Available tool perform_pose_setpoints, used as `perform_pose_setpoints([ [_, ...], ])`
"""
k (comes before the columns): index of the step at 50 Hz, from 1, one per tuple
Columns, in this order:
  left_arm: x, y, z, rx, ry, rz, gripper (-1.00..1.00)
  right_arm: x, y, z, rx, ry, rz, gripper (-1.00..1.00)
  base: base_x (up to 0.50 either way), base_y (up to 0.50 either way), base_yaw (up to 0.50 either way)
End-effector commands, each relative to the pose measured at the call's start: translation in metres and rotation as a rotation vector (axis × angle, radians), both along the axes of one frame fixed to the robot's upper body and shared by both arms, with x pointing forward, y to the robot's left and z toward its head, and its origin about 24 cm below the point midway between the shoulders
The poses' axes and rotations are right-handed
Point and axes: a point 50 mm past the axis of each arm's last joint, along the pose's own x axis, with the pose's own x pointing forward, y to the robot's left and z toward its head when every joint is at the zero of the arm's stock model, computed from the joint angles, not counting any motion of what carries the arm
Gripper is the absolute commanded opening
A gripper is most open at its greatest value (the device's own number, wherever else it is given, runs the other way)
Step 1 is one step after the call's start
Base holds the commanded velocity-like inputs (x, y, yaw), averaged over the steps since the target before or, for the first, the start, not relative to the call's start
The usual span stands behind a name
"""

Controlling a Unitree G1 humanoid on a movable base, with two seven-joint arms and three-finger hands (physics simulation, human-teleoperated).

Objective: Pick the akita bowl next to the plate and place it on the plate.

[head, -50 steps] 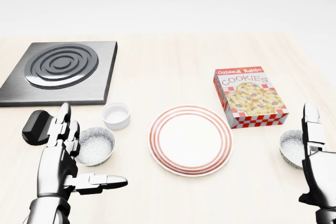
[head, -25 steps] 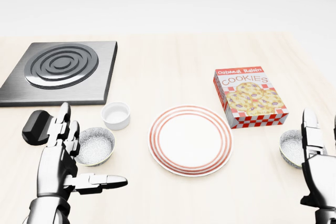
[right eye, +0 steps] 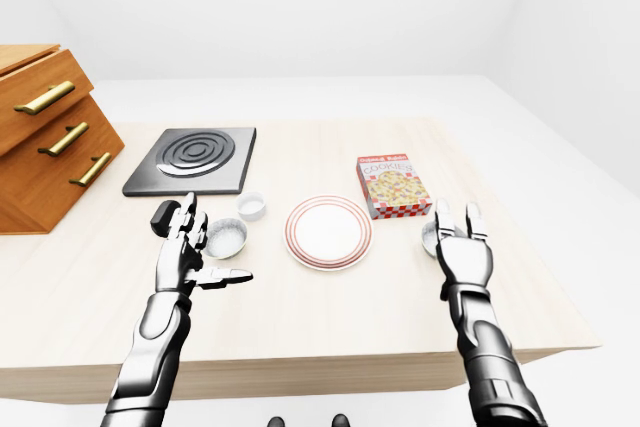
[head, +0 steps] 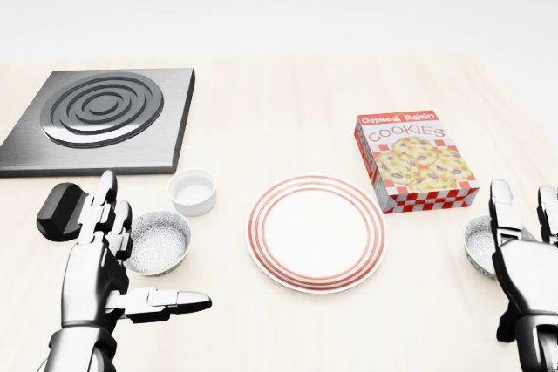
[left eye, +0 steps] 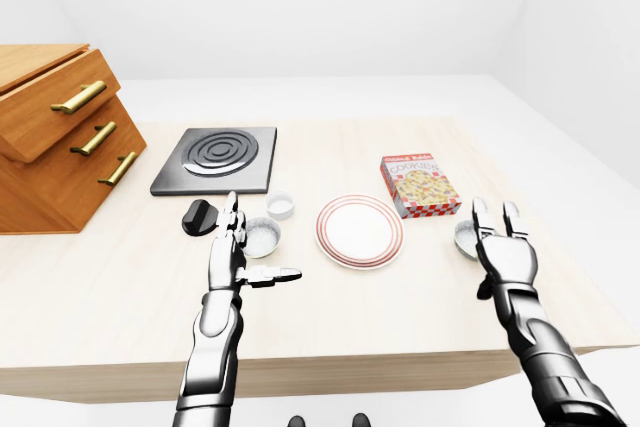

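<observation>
Plate (head: pixel 316 233), red-ringed, on a pale table. Left akita bowl (head: pixel 159 243) stands near the plate's left edge, below a white ramekin (head: pixel 193 192); right akita bowl (head: pixel 479 246) stands farther off to the plate's right, below the cookie box (head: pixel 415 161). Left hand (head: pixel 96 272), fingers spread and holding nothing, is just beyond the left akita bowl from the plate; right hand (head: pixel 523 263), fingers straight and released, is at the right akita bowl's outer rim, contact not discernible.

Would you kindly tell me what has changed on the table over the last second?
The right robot hand has turned and sunk slightly in the head view, so two open fingers now show by the right bowl. It has taken hold of nothing. The left robot hand, left bowl, plate and cookie box stayed as they were.
</observation>
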Motion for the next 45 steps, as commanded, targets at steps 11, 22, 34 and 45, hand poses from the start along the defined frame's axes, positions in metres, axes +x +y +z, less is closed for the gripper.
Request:
perform_pose_setpoints([
  [11, 0.000, 0.000, 0.002, -0.002, 0.002, 0.002, 1.00, 0.018, -0.009, -0.007, -0.001, 0.115, -0.029, 1.00, 0.00, 0.00, 0.00],
  [22, 0.000, -0.001, 0.001, -0.002, 0.002, 0.002, 1.00, 0.016, -0.009, -0.009, 0.032, 0.108, -0.044, -1.00, 0.00, 0.00, 0.00],
  [34, 0.000, -0.001, 0.001, 0.001, 0.000, 0.000, 1.00, 0.009, -0.011, -0.013, 0.065, 0.101, -0.067, -1.00, 0.00, 0.00, 0.00],
  [45, -0.001, -0.001, 0.001, 0.008, -0.002, 0.000, 1.00, 0.007, -0.012, -0.003, 0.076, 0.030, -0.064, -1.00, 0.00, 0.00, 0.00],
])
